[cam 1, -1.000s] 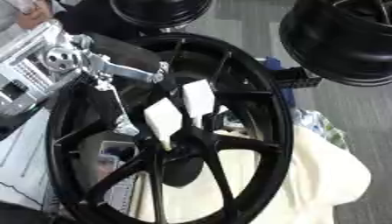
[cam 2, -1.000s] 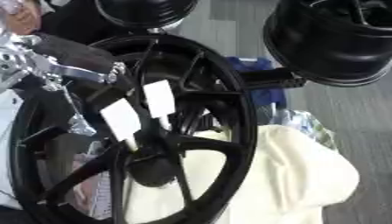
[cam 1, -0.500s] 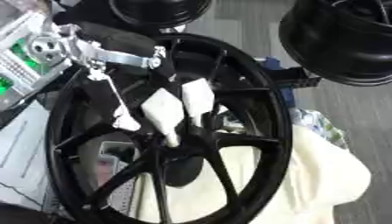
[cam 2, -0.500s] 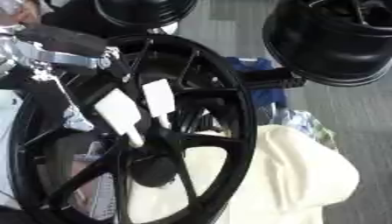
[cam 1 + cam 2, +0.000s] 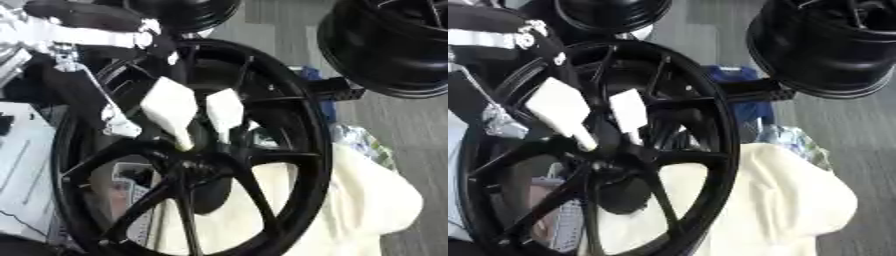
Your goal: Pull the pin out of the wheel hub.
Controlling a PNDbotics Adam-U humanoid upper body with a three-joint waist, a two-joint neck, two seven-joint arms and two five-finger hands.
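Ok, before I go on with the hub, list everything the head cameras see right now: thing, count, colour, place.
Wheel: one, black, spoked, fills the centre, its hub low in the middle.
White pieces: two, cube-shaped with thin stems, side by side above the hub, their narrow ends pointing down toward it; I cannot tell whether either is the pin.
Other wheels: two, black, at the top, one right, one centre.
Cloth: one, cream, lower right under the wheel.
Blue object: one, behind the rim, upper right.
Left arm: black and silver, entering from the upper left; its fingers are not clear. Right hand: not in view.
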